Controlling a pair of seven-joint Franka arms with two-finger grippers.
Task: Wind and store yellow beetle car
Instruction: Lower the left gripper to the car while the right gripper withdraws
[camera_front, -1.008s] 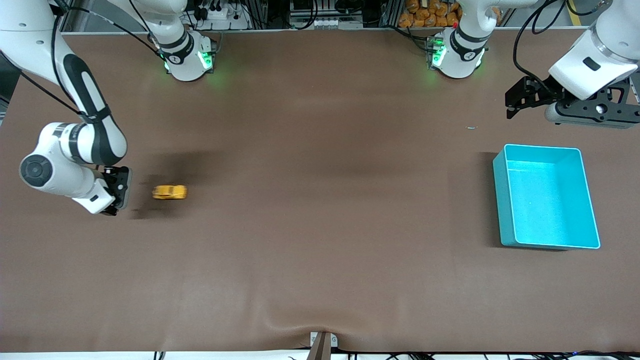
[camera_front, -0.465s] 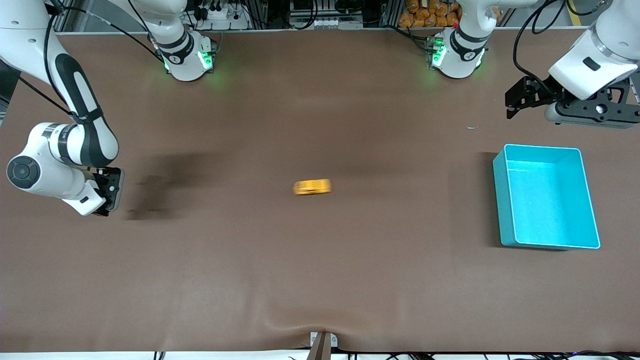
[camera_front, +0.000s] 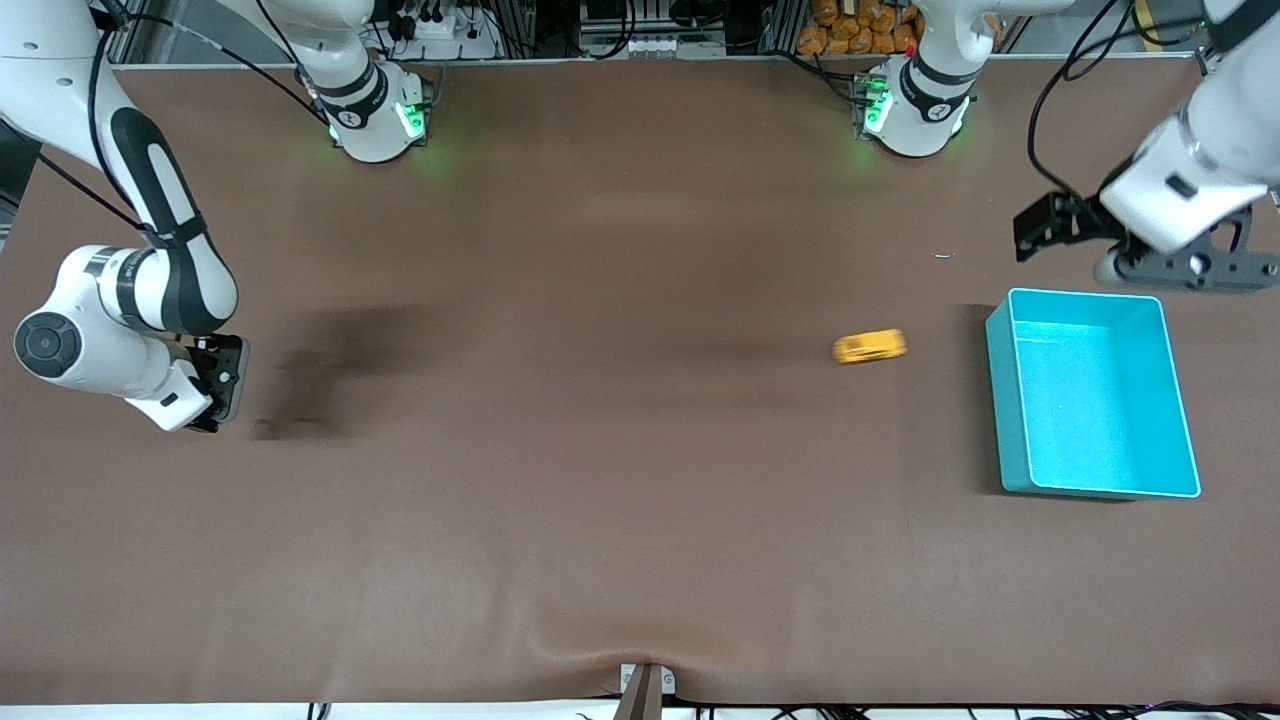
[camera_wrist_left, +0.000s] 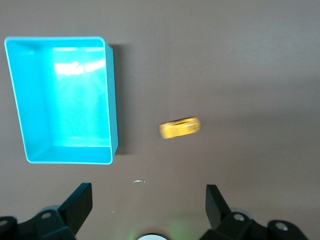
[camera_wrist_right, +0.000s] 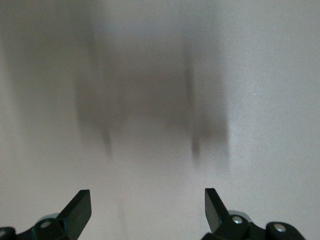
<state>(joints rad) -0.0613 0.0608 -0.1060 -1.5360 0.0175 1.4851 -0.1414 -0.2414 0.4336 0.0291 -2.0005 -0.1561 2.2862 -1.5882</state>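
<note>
Car: the tiny yellow-orange beetle-shaped toy car (camera_front: 870, 346) (camera_wrist_left: 180, 128) stood on its wheels on the brown worktop (camera_front: 620, 500), free of both claws; its outline was smeared along its length.
Car's place: toward the left arm's end of the worktop, near the turquoise rectangular plastic bin (camera_front: 1010, 400) (camera_wrist_left: 111, 100) but apart from it, level with the part of the bin farther from the front camera.
Bin: upright and open-topped, resting on the worktop at the left arm's end; nothing showed inside it.
Left claw: the left arm's black 2-finger claw (camera_front: 1190, 262) (camera_wrist_left: 147, 210) hung in the air over the worktop at the bin's edge farthest from the front camera; its fingers were spread wide and held nothing. In the left wrist view the car and the bin both lay below it, the car between the lines of the 2 fingers.
Right claw: the right arm's black 2-finger claw (camera_front: 222, 385) (camera_wrist_right: 145, 212) hung low over bare worktop at the right arm's end, well apart from the car; its fingers were spread and empty.
Small scrap: a tiny pale fleck (camera_front: 943, 255) (camera_wrist_left: 138, 181) lay on the worktop, farther from the front camera than the car.
</note>
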